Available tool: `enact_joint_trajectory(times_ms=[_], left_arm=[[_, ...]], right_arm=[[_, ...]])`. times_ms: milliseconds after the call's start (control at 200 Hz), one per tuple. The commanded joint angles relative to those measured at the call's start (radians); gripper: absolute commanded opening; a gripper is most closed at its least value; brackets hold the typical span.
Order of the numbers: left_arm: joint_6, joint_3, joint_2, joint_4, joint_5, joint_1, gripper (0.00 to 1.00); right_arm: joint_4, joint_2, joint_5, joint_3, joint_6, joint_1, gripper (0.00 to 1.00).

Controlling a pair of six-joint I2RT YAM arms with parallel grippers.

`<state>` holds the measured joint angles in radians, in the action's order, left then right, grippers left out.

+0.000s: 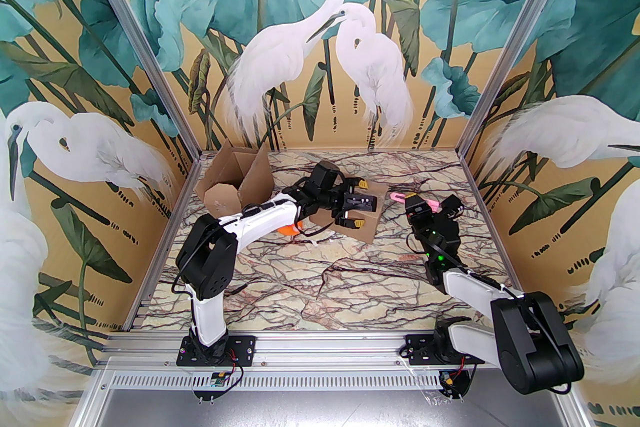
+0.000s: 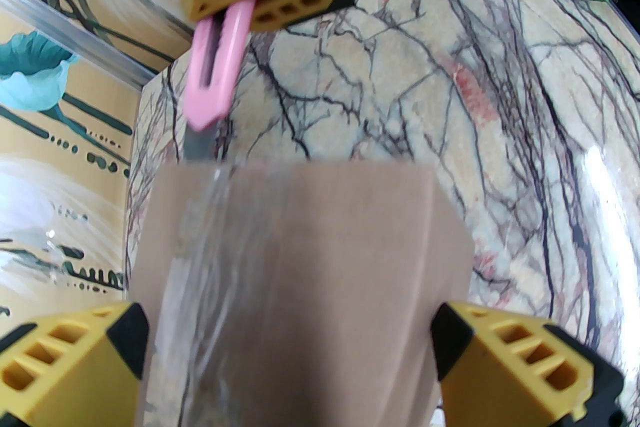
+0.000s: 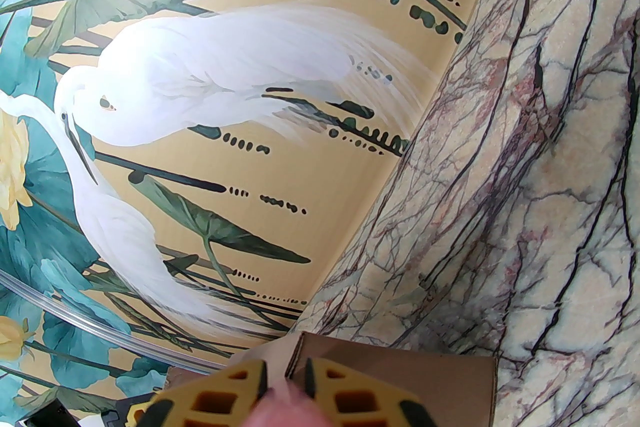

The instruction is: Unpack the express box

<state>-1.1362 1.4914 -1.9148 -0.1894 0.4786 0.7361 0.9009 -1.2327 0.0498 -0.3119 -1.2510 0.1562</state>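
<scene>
Veined marble tabletop (image 1: 320, 275), heron-and-lotus wall panels (image 1: 320, 39) behind, aluminium posts (image 1: 142, 39) at corners.

box (image 2: 300, 290): brown | cutter (image 2: 212, 69): pink | table (image 1: 320, 285): cream marble, dark veins | walls (image 1: 300, 14): teal-leaf egret mural

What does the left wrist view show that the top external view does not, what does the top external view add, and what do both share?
Left wrist view: clear tape running along the top of the small box, and the grey blade of the pink knife near the box's far edge.
Top external view: an opened carton at back left and an orange object partly under the left arm.
Shared: the small box, the left gripper open on either side of it, and the right gripper shut on the pink knife.
</scene>
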Motion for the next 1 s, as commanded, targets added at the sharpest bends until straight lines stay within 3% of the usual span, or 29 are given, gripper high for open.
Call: enact_joint_trajectory(times_ms=[0,280,520,995], left_arm=[[0.027,0.039,-0.038,0.017,0.026,0.026,0.99],[0.046,0.144,-0.093,-0.016,-0.017,0.016,0.99],[-0.039,0.260,-0.085,-0.291,0.118,-0.036,1.00],[0.147,0.219,-0.138,-0.024,-0.004,-0.052,0.99]], right_arm=[[-0.024,-0.006,0.069,-0.042,-0.027,0.008,0.00],[-0.102,-0.002,0.173,-0.057,-0.016,0.005,0.00],[-0.132,-0.016,0.207,-0.078,0.006,-0.015,0.00],[-0.002,-0.139,0.327,-0.090,-0.115,-0.017,0.00]])
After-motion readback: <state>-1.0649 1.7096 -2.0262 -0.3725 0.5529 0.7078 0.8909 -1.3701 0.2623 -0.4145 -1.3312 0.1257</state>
